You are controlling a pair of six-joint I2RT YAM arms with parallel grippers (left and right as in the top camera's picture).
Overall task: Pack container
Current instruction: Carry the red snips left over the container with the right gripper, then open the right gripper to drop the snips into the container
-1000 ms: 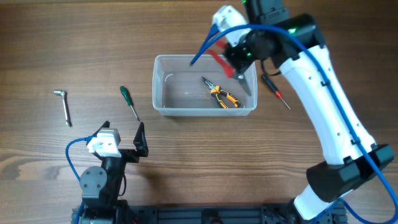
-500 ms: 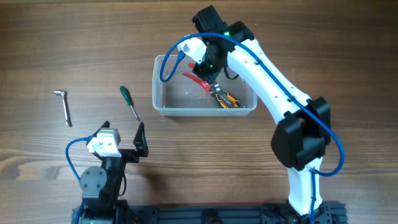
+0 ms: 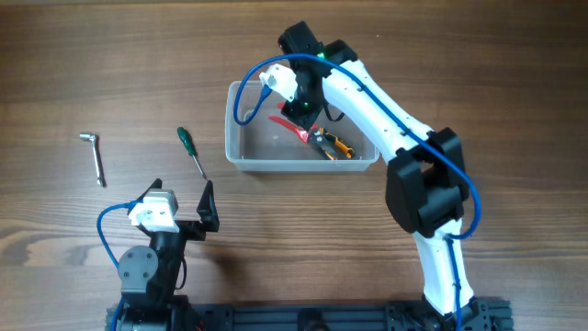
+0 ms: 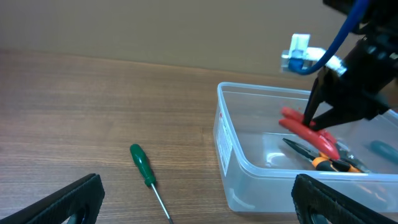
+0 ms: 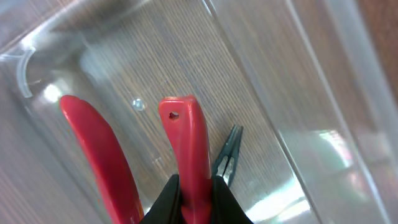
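Inspector: What finish did the table (image 3: 83, 55) show?

Assessor: Wood, brown, with a plain grain and a matt face.

Inspector: And the container (image 4: 231, 158)?

Assessor: Clear plastic, smooth, with glossy glints along its walls. The red handles (image 5: 186, 146) looked like smooth, shiny plastic.

Inspector: The loose tools?

Assessor: The screwdriver (image 3: 191, 152) had a green plastic handle and a bare metal shaft; the L-shaped key (image 3: 98, 161) was bright metal. The right gripper (image 5: 194, 193) had matt black fingers (image 5: 163, 204), and the right arm (image 3: 372, 97) wore a smooth white plastic shell.
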